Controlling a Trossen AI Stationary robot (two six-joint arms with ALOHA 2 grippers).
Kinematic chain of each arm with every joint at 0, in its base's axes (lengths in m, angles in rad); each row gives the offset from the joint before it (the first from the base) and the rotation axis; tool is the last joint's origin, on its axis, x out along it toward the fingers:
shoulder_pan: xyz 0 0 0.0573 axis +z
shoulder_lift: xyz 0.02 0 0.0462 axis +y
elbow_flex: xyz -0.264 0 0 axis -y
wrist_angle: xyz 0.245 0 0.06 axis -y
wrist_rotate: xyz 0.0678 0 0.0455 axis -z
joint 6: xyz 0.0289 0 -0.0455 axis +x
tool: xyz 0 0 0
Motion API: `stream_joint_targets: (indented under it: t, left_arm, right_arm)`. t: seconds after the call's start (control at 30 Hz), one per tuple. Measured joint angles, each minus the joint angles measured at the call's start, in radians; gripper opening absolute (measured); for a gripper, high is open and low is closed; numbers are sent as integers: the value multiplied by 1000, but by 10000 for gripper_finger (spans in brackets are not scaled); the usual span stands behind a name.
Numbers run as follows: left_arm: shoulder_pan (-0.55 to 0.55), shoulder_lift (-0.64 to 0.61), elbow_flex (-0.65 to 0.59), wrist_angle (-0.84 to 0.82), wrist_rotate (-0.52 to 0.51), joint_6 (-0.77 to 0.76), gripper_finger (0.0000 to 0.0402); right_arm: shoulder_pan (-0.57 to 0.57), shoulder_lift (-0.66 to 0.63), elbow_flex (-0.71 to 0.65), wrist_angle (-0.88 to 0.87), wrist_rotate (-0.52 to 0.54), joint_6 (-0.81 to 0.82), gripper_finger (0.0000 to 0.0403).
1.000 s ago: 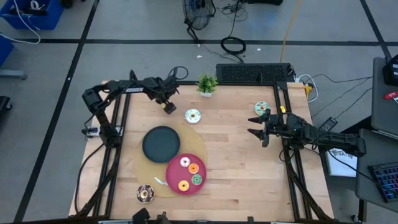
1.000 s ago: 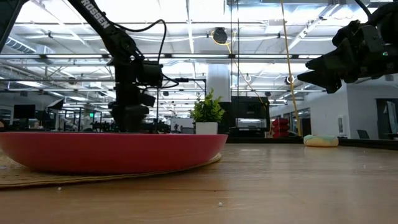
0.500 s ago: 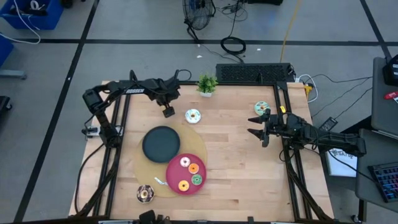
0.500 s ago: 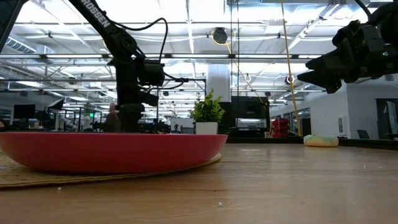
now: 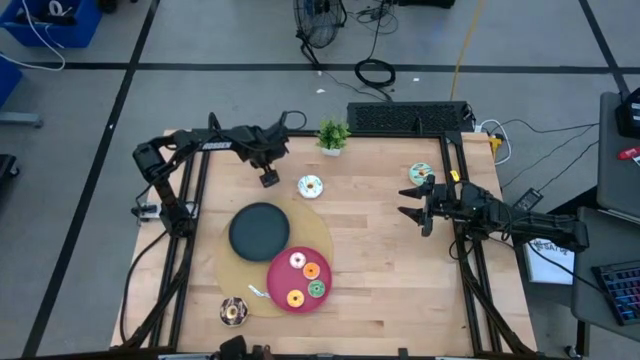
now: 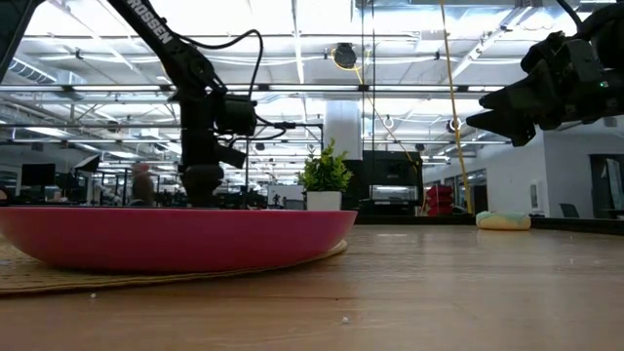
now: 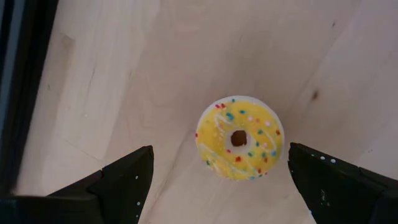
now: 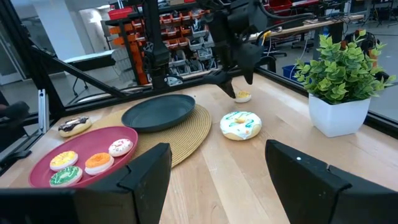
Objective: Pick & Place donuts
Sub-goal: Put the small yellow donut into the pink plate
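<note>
A yellow sprinkled donut (image 7: 239, 138) lies flat on the wooden table near its far left. My left gripper (image 7: 219, 158) hangs over it, pointing down and open, one finger on either side and clear of it. From above, the gripper (image 5: 268, 179) hides this donut. A white donut (image 5: 310, 186) lies just to its right, a mint one (image 5: 421, 174) at the far right and a chocolate one (image 5: 233, 312) near the front edge. The pink plate (image 5: 283, 272) holds several donuts. My right gripper (image 5: 408, 200) waits open and level above the table's right side.
A dark plate (image 5: 259, 230) sits on a round woven mat (image 5: 325, 238), and the pink plate overlaps the mat's near edge. A small potted plant (image 5: 333, 135) stands at the far edge. Bare wood lies between the mat and my right gripper.
My left gripper has rolled about the line it points along, staying above the yellow donut and staying open.
</note>
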Motion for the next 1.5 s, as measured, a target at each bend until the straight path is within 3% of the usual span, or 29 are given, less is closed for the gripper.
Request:
stream_joint_targets:
  t: [0.27,0.5,1.17,1.27,1.5]
  left_arm:
    - [11,0,-8,8,51,-11,365]
    - [21,0,-63,65,49,-18,365]
    - [29,0,-66,121,51,-63,364]
    - [29,0,-66,113,52,-69,350]
    - [29,0,-66,110,81,-69,271]
  right_arm:
    - [0,0,0,0,0,0,247]
    - [0,0,0,0,0,0,247]
    - [0,0,0,0,0,0,247]
    - [0,0,0,0,0,0,247]
    - [0,0,0,0,0,0,247]
